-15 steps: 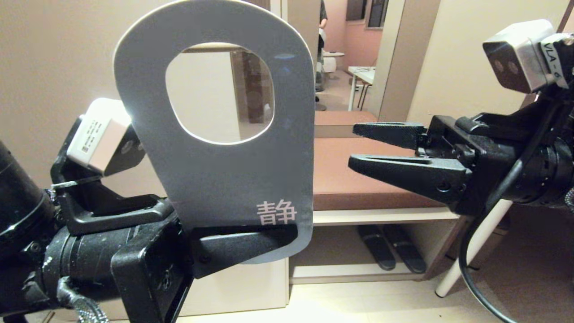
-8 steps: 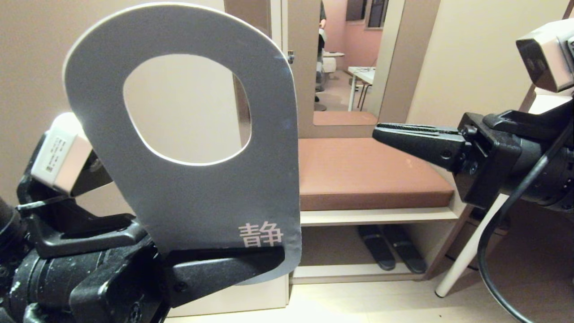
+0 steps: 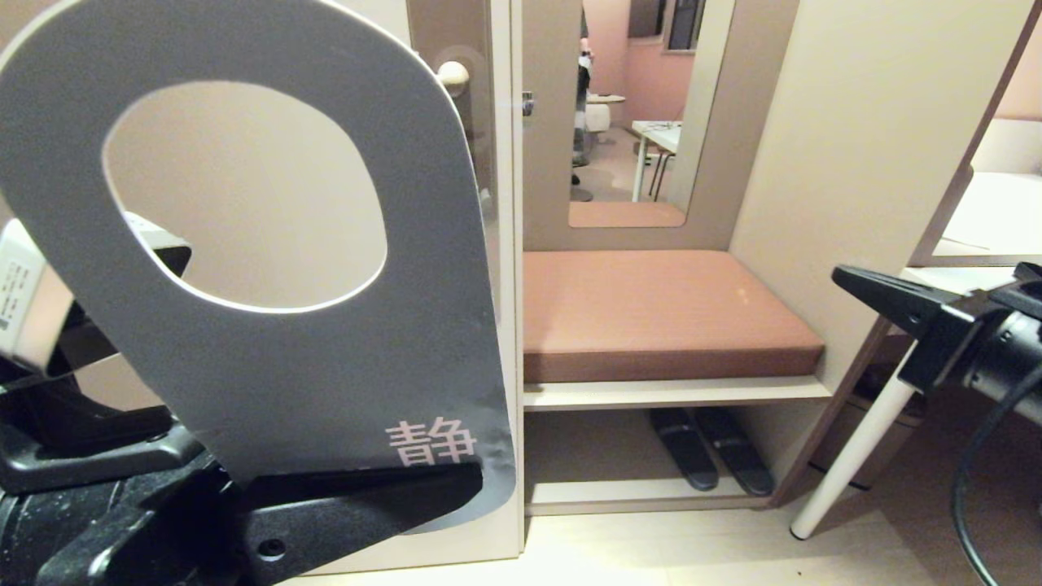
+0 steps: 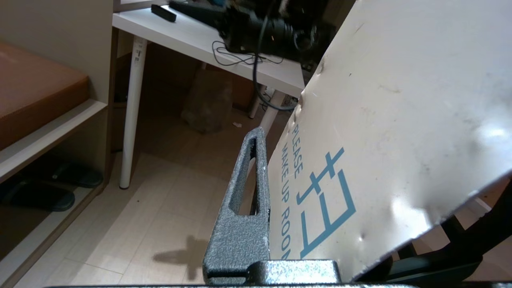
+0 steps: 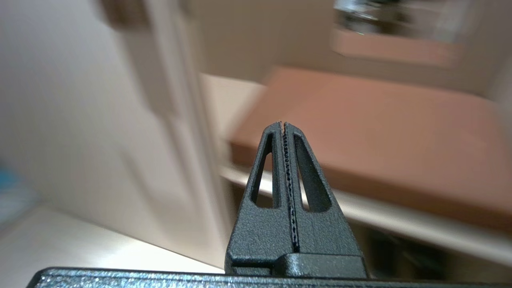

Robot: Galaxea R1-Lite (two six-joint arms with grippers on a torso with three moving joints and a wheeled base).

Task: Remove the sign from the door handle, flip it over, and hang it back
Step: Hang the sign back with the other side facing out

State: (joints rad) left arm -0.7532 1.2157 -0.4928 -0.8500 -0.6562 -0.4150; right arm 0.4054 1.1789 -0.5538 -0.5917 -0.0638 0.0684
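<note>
Holding the sign (image 3: 269, 342) by its lower edge, your left gripper (image 3: 366, 496) fills the left half of the frame; the sign is off the door handle (image 3: 453, 77), seen upper centre. Your right gripper (image 5: 285, 132), at the right edge, is pressed together and empty. Hanging back remains; whether the turning is finished, I cannot judge.

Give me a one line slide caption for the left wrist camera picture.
Left gripper clamps the sign by its lower edge, white "PLEASE MAKE UP ROOM" side toward the wrist camera.
</note>
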